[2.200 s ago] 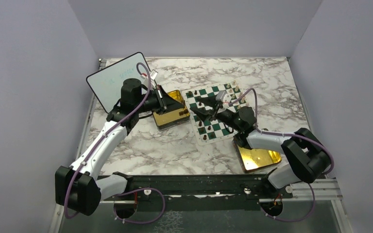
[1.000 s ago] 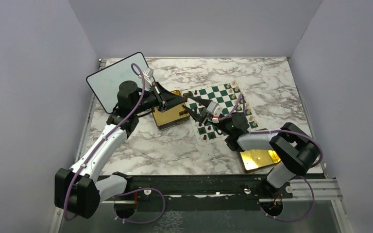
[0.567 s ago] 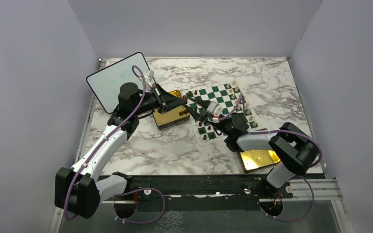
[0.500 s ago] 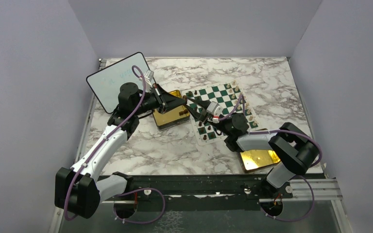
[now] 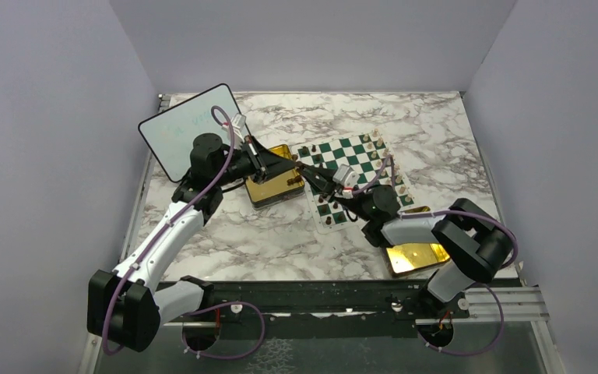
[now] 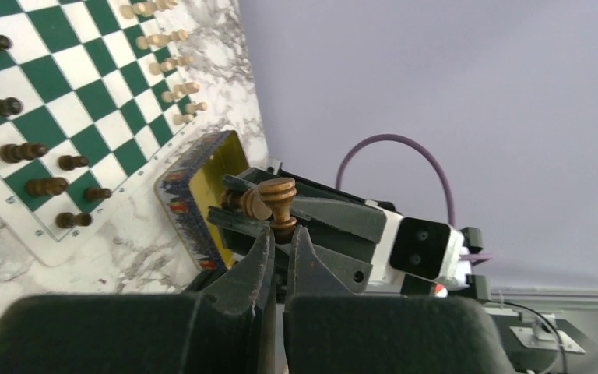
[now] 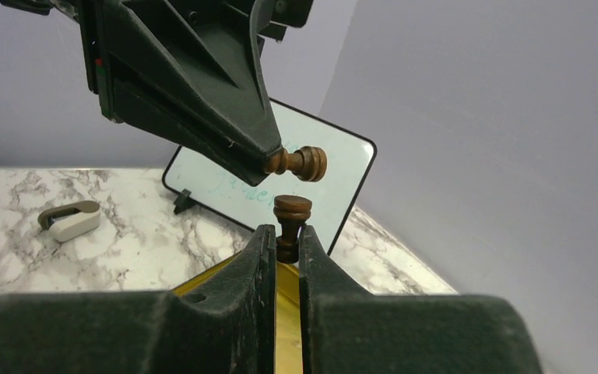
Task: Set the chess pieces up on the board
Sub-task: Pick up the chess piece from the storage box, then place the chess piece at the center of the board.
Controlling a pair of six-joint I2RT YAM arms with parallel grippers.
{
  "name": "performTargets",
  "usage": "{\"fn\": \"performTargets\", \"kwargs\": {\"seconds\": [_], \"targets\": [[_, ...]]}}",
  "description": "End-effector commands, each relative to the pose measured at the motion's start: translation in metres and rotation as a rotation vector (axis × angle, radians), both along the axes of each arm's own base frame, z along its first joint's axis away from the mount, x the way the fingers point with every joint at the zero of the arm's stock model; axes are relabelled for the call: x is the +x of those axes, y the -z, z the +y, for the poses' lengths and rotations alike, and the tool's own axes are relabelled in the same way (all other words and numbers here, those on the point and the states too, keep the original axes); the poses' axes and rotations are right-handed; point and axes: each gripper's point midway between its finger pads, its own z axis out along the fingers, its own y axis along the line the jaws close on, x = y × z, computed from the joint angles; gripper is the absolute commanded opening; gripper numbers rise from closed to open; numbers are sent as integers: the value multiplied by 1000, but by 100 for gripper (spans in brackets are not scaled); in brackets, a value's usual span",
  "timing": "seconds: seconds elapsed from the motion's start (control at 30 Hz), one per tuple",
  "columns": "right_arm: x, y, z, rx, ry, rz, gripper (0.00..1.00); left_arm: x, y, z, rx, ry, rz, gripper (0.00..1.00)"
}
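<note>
My left hand [image 6: 279, 245] pinches a dark pawn [image 6: 279, 195]; my right hand [image 7: 284, 234] pinches a second pawn [image 7: 292, 212], both nearly touching by the board [image 5: 356, 149].

In the left wrist view the left gripper [image 6: 280, 234] hides the head of its brown piece [image 6: 282, 199], and the board [image 6: 86, 101] runs off the top and left edges. In the right wrist view the right gripper [image 7: 284, 234] hides the head of the second brown piece [image 7: 291, 214] and most of the left gold tin [image 7: 216, 274]. From above, both held pieces are too small to see, the right arm [image 5: 413, 224] covers the board's near right part, and the whiteboard [image 5: 179, 125] writing is faint and unreadable
</note>
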Motion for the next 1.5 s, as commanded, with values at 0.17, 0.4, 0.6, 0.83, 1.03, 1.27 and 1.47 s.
{"fn": "performTargets", "kwargs": {"seconds": [0.17, 0.4, 0.6, 0.83, 1.03, 1.27, 1.47], "targets": [[-9, 36, -13, -93, 16, 283, 1, 19, 29, 21, 303, -84, -150, 0], [-30, 78, -25, -261, 67, 734, 1, 37, 92, 53, 612, -134, -177, 0], [-63, 114, -61, -477, 208, 1163, 1, 41, 117, 66, 712, -132, -180, 0], [-128, 132, -103, -696, 284, 1550, 1, 43, 131, 92, 853, -178, -231, 0], [-158, 142, -126, -841, 367, 1743, 1, 38, 122, 107, 922, -204, -326, 0], [-176, 166, -142, -1006, 436, 1866, 1, 32, 108, 121, 963, -261, -403, 0], [-180, 179, -145, -1067, 459, 1908, 1, 31, 106, 124, 980, -272, -416, 0]]}}
